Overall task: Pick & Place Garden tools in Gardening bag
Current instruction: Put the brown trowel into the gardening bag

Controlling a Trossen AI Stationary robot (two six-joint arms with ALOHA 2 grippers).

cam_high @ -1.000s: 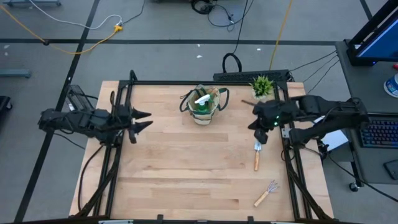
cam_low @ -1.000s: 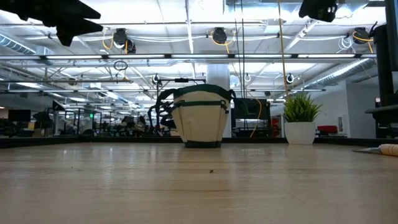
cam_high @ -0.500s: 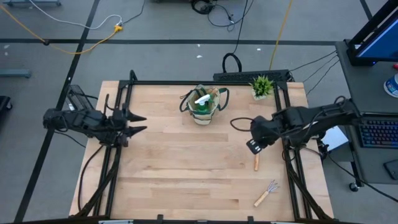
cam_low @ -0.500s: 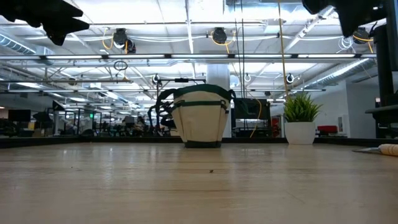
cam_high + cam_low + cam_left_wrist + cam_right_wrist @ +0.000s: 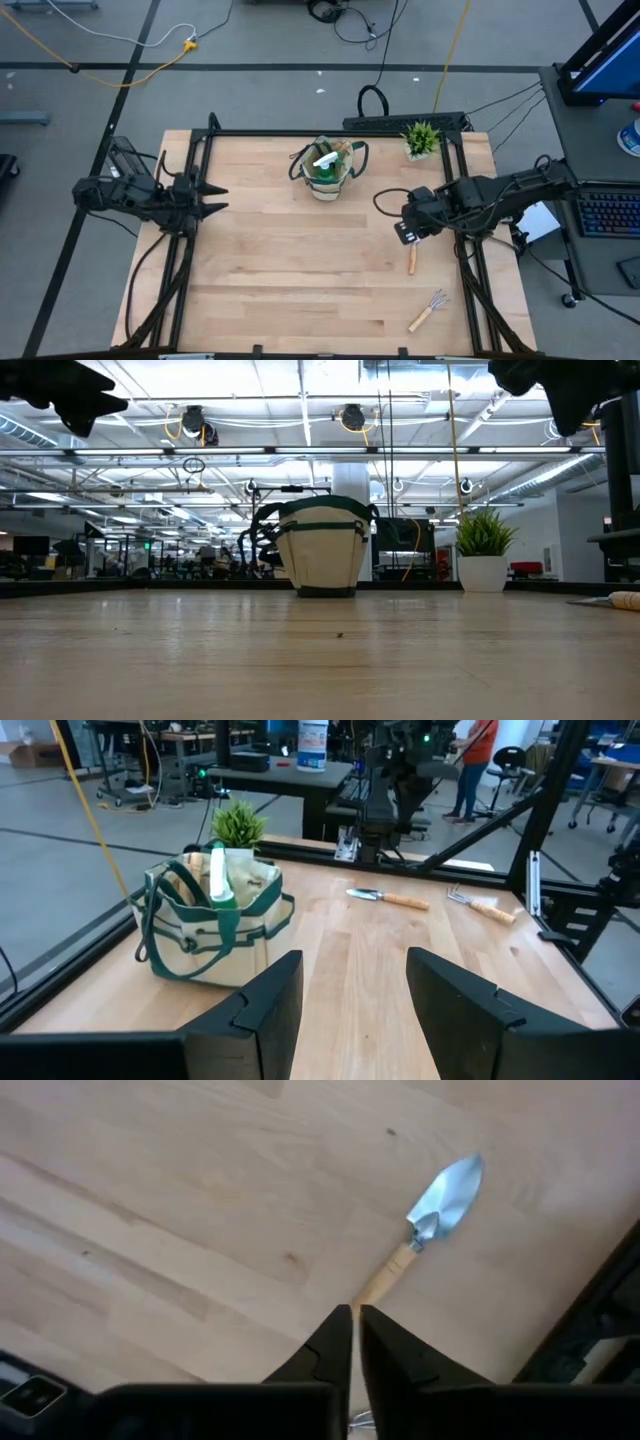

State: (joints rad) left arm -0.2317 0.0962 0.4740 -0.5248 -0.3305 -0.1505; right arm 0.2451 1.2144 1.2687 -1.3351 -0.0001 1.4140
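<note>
A wooden-handled trowel [image 5: 437, 1210] lies flat on the table's right side. My right gripper [image 5: 355, 1330] is shut, points down and hovers above the trowel's handle [image 5: 411, 262], clear of the table in the low view [image 5: 560, 390]. A hand rake [image 5: 428, 310] lies near the front right corner. The beige gardening bag [image 5: 327, 170] stands at the far middle with a green spray bottle [image 5: 323, 165] in it. My left gripper [image 5: 350, 1010] is open and empty at the table's left side [image 5: 215, 197].
A small potted plant [image 5: 421, 140] stands at the far right, behind the right arm. Black frame rails [image 5: 195, 240] run along both sides of the table. Bare wood lies between the bag and the near edge [image 5: 300, 270].
My right gripper has moved from beside the potted plant toward the near edge and tipped to point down over the trowel. My left gripper has drawn back a little toward the table's left edge. The tools and the bag have stayed in place.
</note>
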